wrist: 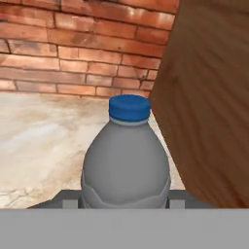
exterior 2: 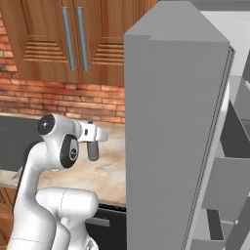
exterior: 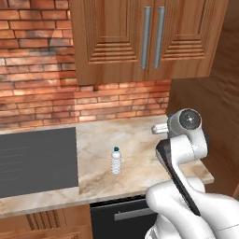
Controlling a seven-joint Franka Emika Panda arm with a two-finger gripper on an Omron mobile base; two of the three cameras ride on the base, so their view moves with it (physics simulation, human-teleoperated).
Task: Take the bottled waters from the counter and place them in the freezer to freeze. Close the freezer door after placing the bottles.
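Grey plastic bottle with blue cap (wrist: 125, 165) sits clamped in the closed gripper (exterior 2: 93, 146), centre-left of the right base frame, above the marbled counter (exterior: 135, 140). Risks: clipping the open grey steel freezer door (exterior 2: 171, 146) mid-swing; clear ribbed bottle (exterior: 116, 161) left waiting mid-counter.

Matt grey plastic bottle (wrist: 125, 168) with smooth blue cap, marbled stone counter (exterior: 135, 140), rough red brick wall (exterior: 37, 88), grooved wooden cabinets (exterior: 116, 37), brushed steel freezer door (exterior 2: 168, 146).

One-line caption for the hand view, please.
Gripper shut on the dark grey bottle with its blue cap, above the marbled counter, brick wall behind.
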